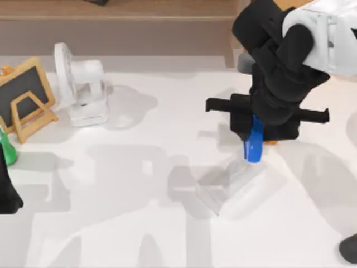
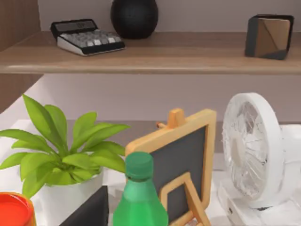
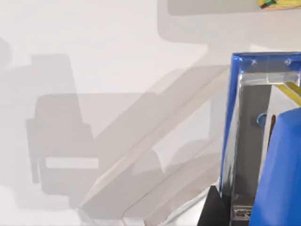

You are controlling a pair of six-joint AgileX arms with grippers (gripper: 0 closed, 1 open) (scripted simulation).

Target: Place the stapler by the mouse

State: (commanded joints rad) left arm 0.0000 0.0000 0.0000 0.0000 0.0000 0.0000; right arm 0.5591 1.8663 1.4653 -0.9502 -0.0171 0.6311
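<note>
My right gripper [image 1: 249,135] is shut on the blue stapler [image 1: 256,148], which hangs nose-down right of the table's centre. The stapler's lower end is just above the far edge of a pale translucent wedge-shaped object [image 1: 231,187]. The right wrist view shows the stapler [image 3: 277,169] close up, blue with a metal inner face, over the wedge [image 3: 141,188]. A dark rounded thing [image 1: 349,249], cut off at the front right corner, could be the mouse; I cannot tell. My left arm [image 1: 6,190] is parked at the left edge.
A white desk fan [image 1: 83,89] and a small wood-framed chalkboard [image 1: 25,95] stand at the back left, beside a green bottle [image 1: 6,148]. A leafy plant [image 2: 61,160] is near the left arm. A bit of the colourful cube [image 1: 271,143] peeks from under the right arm.
</note>
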